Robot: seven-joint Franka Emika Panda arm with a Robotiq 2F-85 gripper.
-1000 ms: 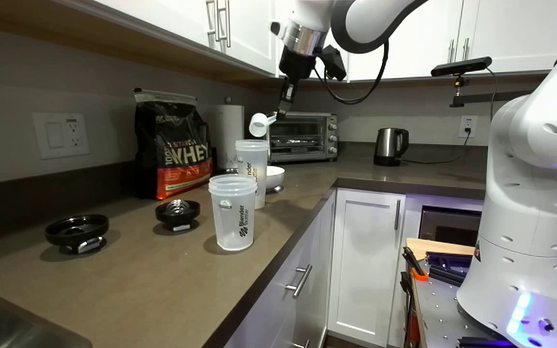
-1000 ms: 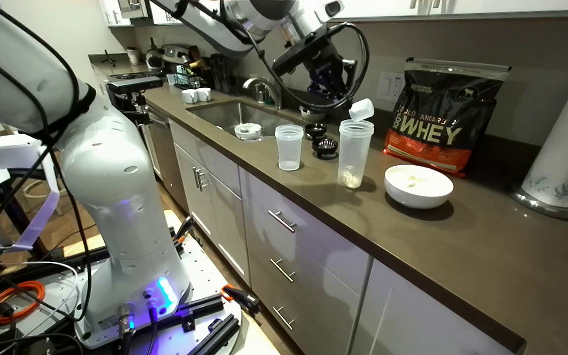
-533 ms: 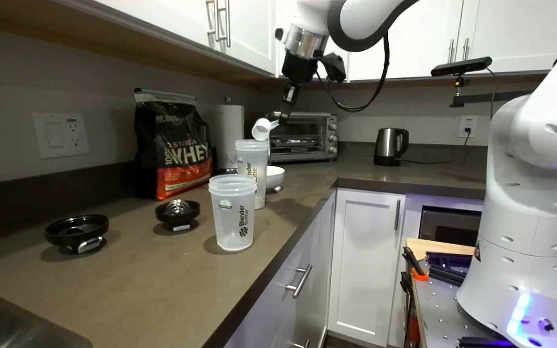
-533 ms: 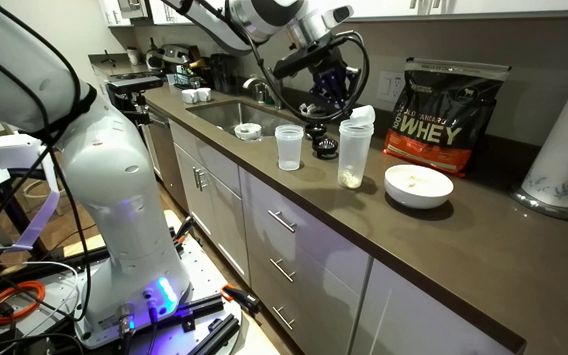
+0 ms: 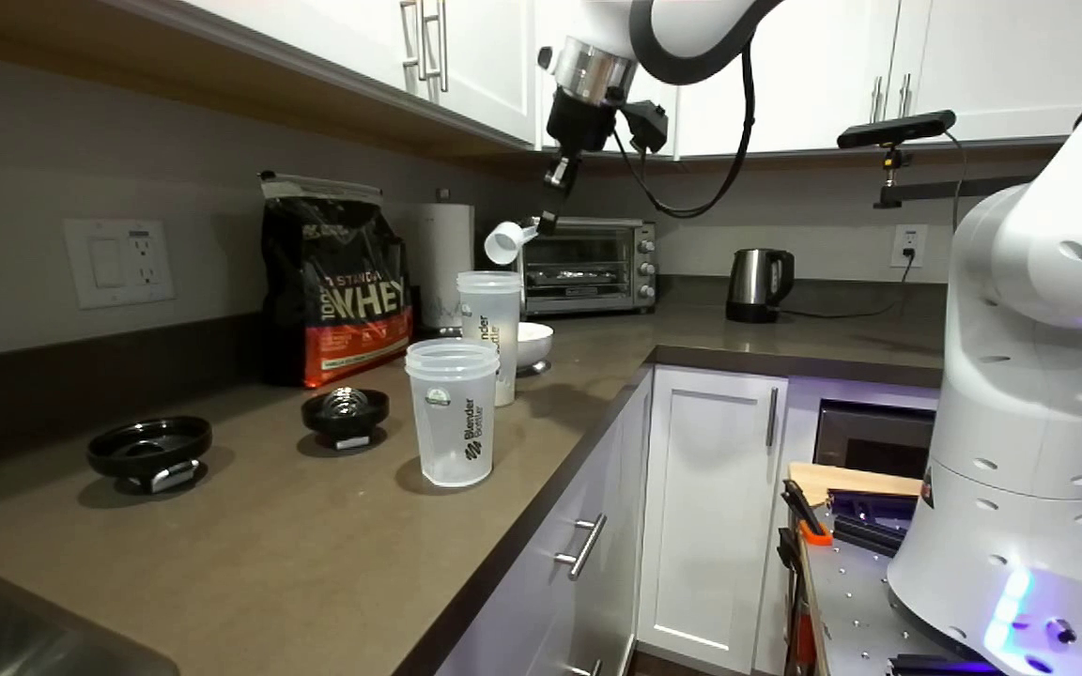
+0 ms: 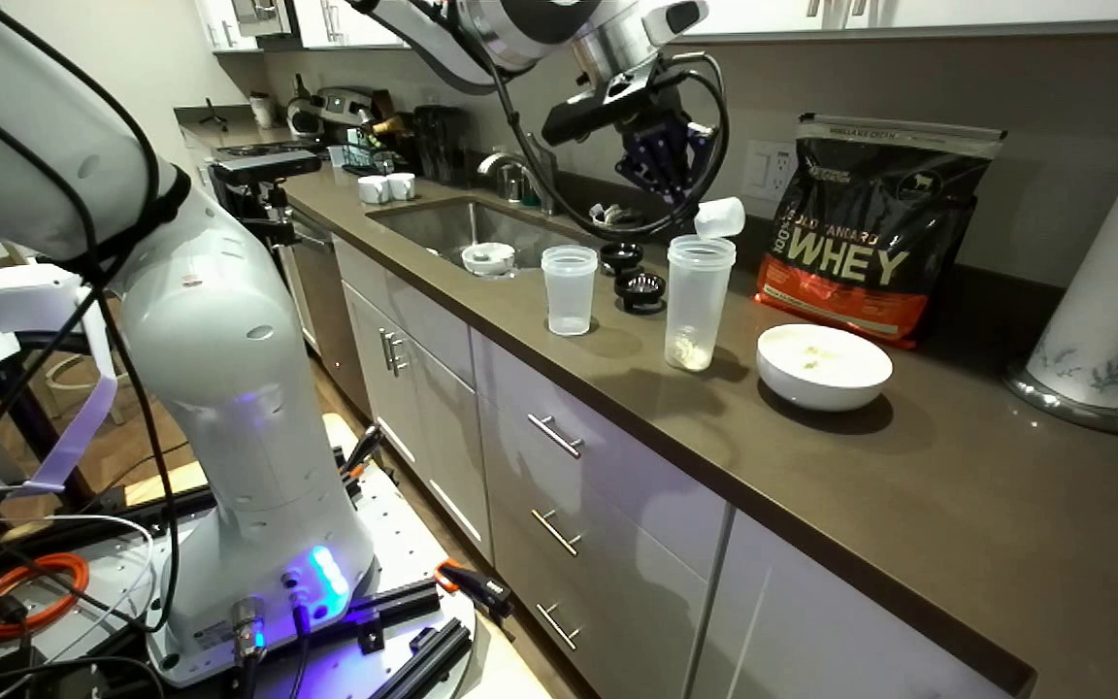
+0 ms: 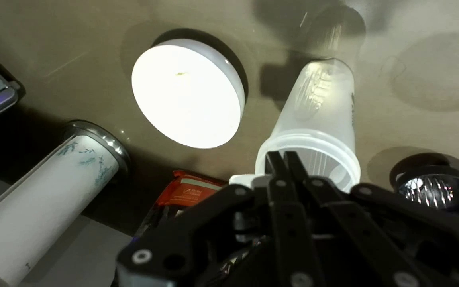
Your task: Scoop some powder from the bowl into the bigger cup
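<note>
We have the gripper [image 7: 282,156] clamped on the scoop [image 6: 720,217], tilted near the rim of the bigger cup [image 6: 698,303]. We observe powder [image 6: 687,352] at the cup's base.

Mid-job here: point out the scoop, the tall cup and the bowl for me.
Scoop [image 6: 720,217], in an exterior view: outside of its white head.
Tall cup [image 6: 697,303], in an exterior view: wall, about halfway up.
Bowl [image 6: 817,394], in an exterior view: outer wall, below the rim.

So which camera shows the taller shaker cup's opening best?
The wrist view: it looks down into the taller shaker cup's opening, though fingers cover part. Both exterior views look more from the side, flattening it to a thin oval.
</note>
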